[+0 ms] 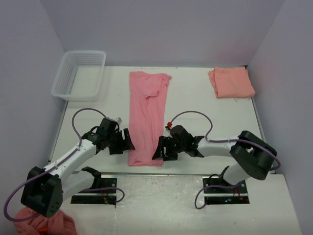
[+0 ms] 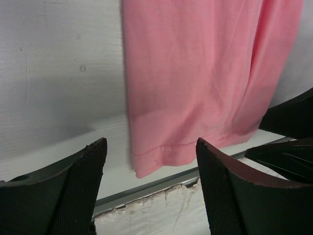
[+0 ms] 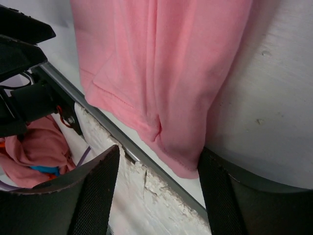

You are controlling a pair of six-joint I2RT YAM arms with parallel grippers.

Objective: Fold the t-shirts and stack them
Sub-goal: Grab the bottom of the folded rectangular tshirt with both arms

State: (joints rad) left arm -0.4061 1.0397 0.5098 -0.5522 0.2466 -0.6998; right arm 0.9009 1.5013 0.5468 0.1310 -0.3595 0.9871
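A rose-pink t-shirt point(image 1: 146, 117) lies on the table as a long narrow strip, its hem toward the near edge. My left gripper point(image 1: 128, 142) stands open beside the hem's left corner. The left wrist view has the shirt point(image 2: 195, 73) just beyond the left gripper point(image 2: 150, 147), with nothing between its fingers. My right gripper point(image 1: 159, 148) stands open at the hem's right corner. In the right wrist view the shirt point(image 3: 161, 63) ends at the right gripper point(image 3: 159, 154), one finger point(image 3: 220, 196) against the corner. A salmon-orange t-shirt point(image 1: 231, 82) lies folded at the back right.
A white mesh basket point(image 1: 78, 73) stands at the back left corner. The table's near edge point(image 3: 122, 142) runs right under both grippers. A heap of pink cloth point(image 1: 46, 223) sits below the table by the left arm's base. Walls close in the back and sides.
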